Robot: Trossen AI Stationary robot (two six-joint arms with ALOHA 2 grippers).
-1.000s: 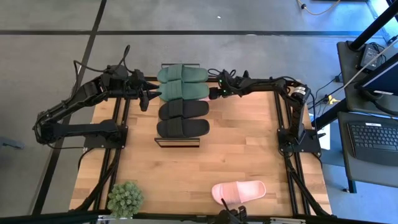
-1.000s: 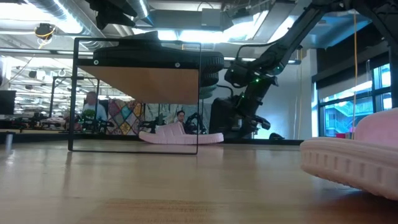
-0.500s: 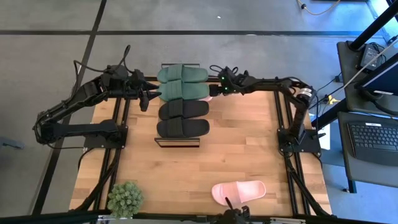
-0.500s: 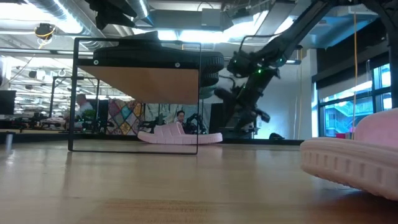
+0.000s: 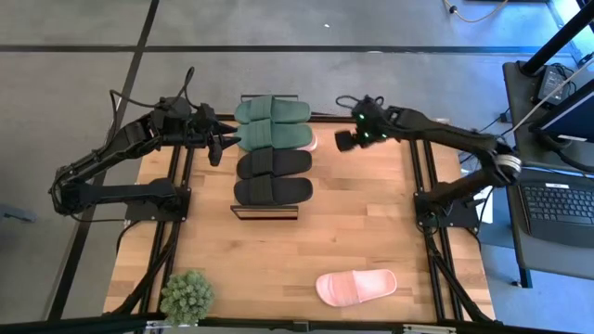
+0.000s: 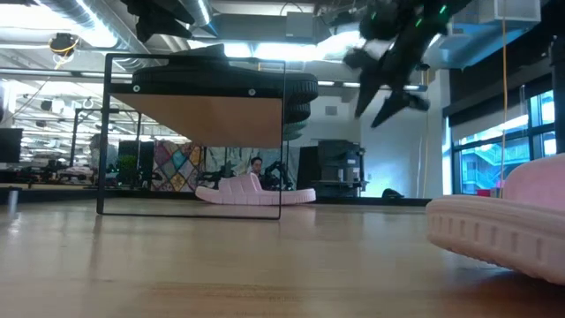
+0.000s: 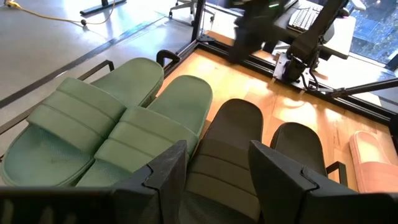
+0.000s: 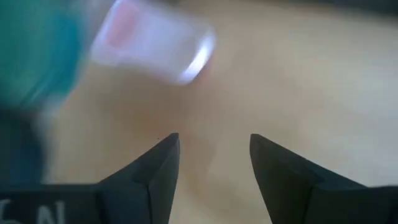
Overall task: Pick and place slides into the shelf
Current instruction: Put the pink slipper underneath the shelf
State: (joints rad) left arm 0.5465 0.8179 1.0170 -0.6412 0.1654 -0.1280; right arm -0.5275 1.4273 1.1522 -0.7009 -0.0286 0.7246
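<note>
The shelf (image 5: pixel 264 211) stands at the table's far middle. Two dark green slides (image 5: pixel 272 123) and two black slides (image 5: pixel 273 176) lie side by side on its plank top. One pale pink slide (image 6: pixel 256 191) lies on the table under the shelf, its end peeking out (image 5: pixel 312 142). The other pink slide (image 5: pixel 356 286) lies by the near edge. My right gripper (image 5: pixel 342 141) hangs open in the air right of the shelf. My left gripper (image 5: pixel 219 141) waits open at the shelf's left side, above the green and black slides (image 7: pixel 214 168).
A small green potted plant (image 5: pixel 187 297) stands at the near left corner. Bare tabletop (image 5: pixel 371 213) lies between the shelf and the near pink slide. Both arm bases (image 5: pixel 148 195) (image 5: pixel 445 199) flank the table. A desk with a keyboard (image 5: pixel 557 209) stands to the right.
My right gripper has drawn back from the shelf's right side toward the table's right edge and risen well above the table. The pink slide under the shelf has stayed where it was.
</note>
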